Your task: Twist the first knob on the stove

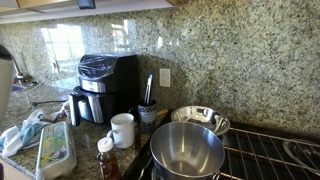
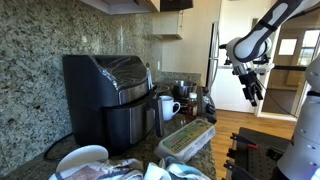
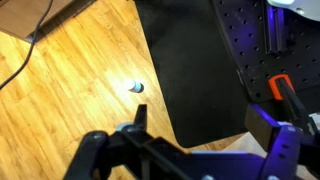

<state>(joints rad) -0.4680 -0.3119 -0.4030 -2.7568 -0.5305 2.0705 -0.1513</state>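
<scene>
1. Plenty of open air around the gripper [image 2: 251, 92], high over the wooden floor [image 3: 70, 70] and well apart from the counter; jaws apart in the wrist view.
2. Directly below in the wrist view: a black mat [image 3: 185, 60] and a perforated black board [image 3: 262, 50].
3. Stove [image 1: 272, 150] cut off by the lower right edge in an exterior view, silver bar grates showing, knobs out of frame.
4. Crowding its visible end: a large steel pot [image 1: 187, 150], with a second steel bowl [image 1: 203, 119] just behind.
5. Along the counter: white mug [image 1: 123, 130], amber bottle [image 1: 106, 158], and black air fryer [image 1: 105, 85] against the granite wall.
</scene>
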